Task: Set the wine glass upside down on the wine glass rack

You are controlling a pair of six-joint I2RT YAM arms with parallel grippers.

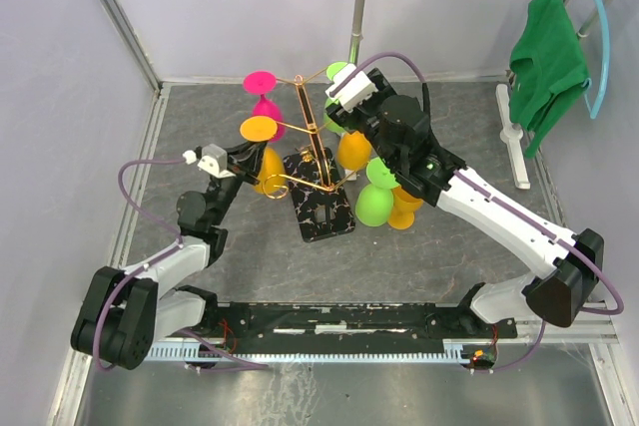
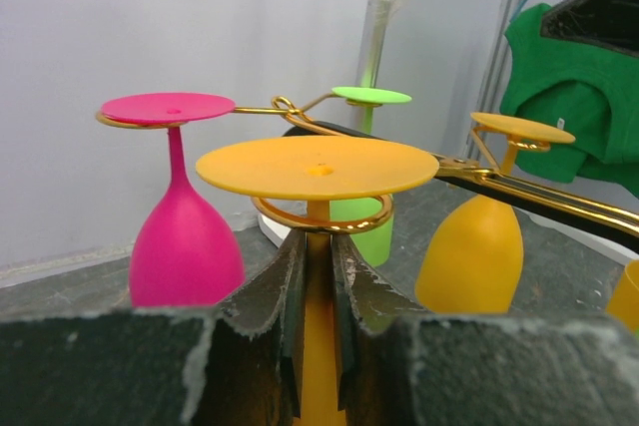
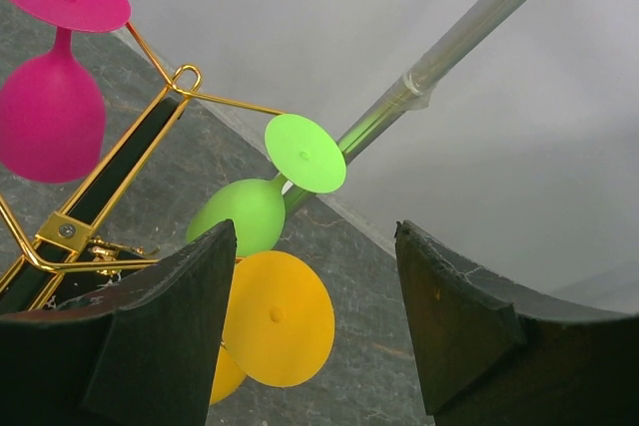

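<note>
One orange wine glass (image 2: 318,167), stem pinched in left jaws, hangs on rack (image 1: 312,132); right jaws wide

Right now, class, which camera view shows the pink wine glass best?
The left wrist view: the pink wine glass hangs upside down, seen nearly whole from the side, foot on the wine glass rack. The right wrist view crops it at the frame edge; the top external view shows it small, from above.
</note>
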